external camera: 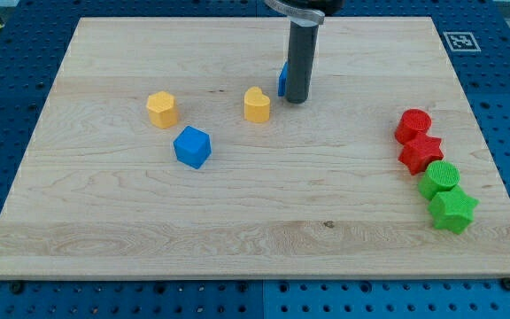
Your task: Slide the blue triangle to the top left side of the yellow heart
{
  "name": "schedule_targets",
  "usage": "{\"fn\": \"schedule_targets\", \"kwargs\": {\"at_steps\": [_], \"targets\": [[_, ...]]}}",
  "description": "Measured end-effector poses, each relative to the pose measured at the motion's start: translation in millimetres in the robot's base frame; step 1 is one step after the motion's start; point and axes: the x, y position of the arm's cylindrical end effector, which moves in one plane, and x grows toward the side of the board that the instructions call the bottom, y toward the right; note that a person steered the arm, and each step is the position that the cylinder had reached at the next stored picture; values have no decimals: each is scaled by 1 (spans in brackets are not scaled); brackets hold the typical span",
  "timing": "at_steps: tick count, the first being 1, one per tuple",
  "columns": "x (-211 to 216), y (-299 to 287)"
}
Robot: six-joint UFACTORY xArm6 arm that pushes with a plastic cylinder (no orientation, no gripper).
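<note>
One sliver of the blue triangle (pixel 282 79) shows, hidden mostly behind our rod, just to the view's right and slightly above the yellow heart (pixel 257 104); our tip (pixel 297 99) sits touching or just beside it on its right side; no jaws here, only the bare rod, holding nothing. We judge the push under way: next the triangle must travel leftward above the heart to its top left; heading and long axis cannot be told. Farther out: yellow hexagon (pixel 161 109), blue cube (pixel 192 146).
</note>
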Motion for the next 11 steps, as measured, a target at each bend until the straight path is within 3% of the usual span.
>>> {"fn": "schedule_targets", "kwargs": {"at_steps": [2,3,5,9,11], "targets": [[-9,61],[-37,61],[-43,32],[-32,-101],[-29,-56]]}}
